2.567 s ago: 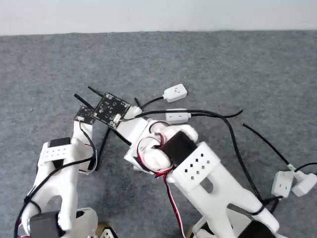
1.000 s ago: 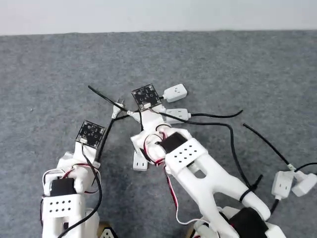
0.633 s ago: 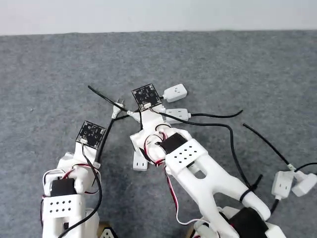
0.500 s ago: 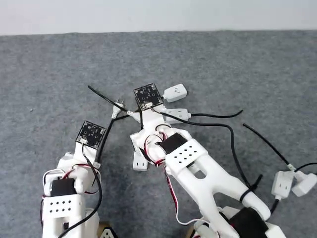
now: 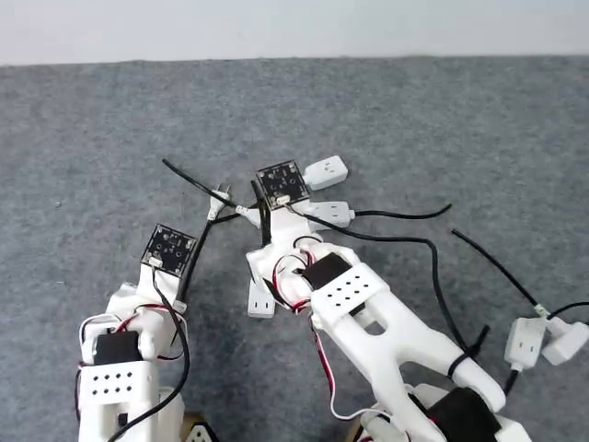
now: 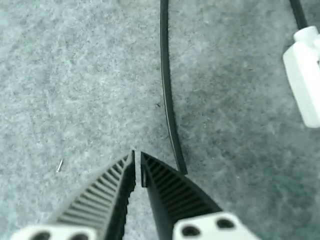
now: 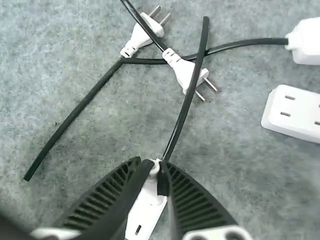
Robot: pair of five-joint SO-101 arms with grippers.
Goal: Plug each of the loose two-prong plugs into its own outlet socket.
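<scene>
Two white two-prong plugs (image 7: 145, 26) (image 7: 187, 75) lie loose on the grey carpet, also seen as plugs (image 5: 221, 198) (image 5: 244, 210) from above. My right gripper (image 7: 154, 164) is shut above the cord end of a white socket (image 7: 145, 212). That socket's black cable (image 7: 182, 107) runs away to a free end. The same socket (image 5: 260, 297) lies beside my right arm (image 5: 350, 295). Two more sockets (image 5: 326, 172) (image 5: 329, 214) sit beyond the plugs. My left gripper (image 6: 137, 159) is shut and holds nothing, beside a black cable end (image 6: 170, 125).
A socket (image 5: 525, 341) and another white body (image 5: 563, 341) sit at the far right with their black cords. Loose cables (image 5: 433, 267) cross the carpet around my right arm. A pale wall (image 5: 294, 28) bounds the far side. Bare carpet lies at the far left.
My left arm has pulled back toward its base. Over the last second my right wrist shifted slightly right, and the long black cable beside it bent differently.
</scene>
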